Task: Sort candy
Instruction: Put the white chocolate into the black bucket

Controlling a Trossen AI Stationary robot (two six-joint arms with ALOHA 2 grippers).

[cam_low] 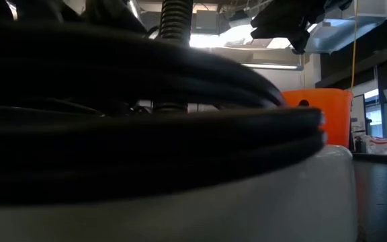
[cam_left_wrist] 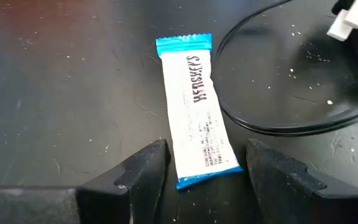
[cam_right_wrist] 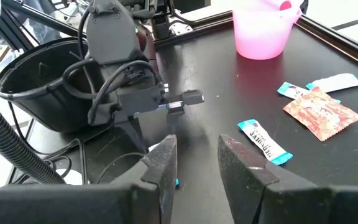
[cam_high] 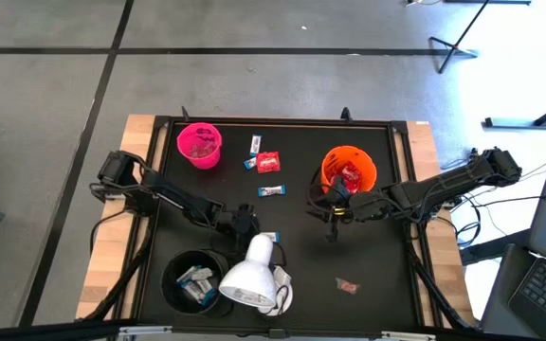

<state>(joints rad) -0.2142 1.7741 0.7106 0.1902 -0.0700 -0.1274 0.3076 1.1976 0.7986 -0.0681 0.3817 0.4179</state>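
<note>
A slim white-and-blue candy bar (cam_left_wrist: pixel 194 112) lies flat on the black table. My left gripper (cam_left_wrist: pixel 196 177) is open low over it, one finger on each side of the bar's near end, apart from it. My right gripper (cam_right_wrist: pixel 192 163) hangs open and empty above the table beside the orange cup (cam_high: pixel 349 170), which holds red packets. Three more white-and-blue bars (cam_high: pixel 256 144) (cam_high: pixel 272 190) and a red packet (cam_high: pixel 269 163) lie between the cups. A small pinkish piece (cam_high: pixel 347 284) lies near the front right.
A pink cup (cam_high: pixel 199 145) stands at the far left and a black cup (cam_high: pixel 192 279) with wrapped bars at the near left. A white lamp head (cam_high: pixel 252 275) sits beside the black cup. A black cable (cam_left_wrist: pixel 272 118) curves close to the bar.
</note>
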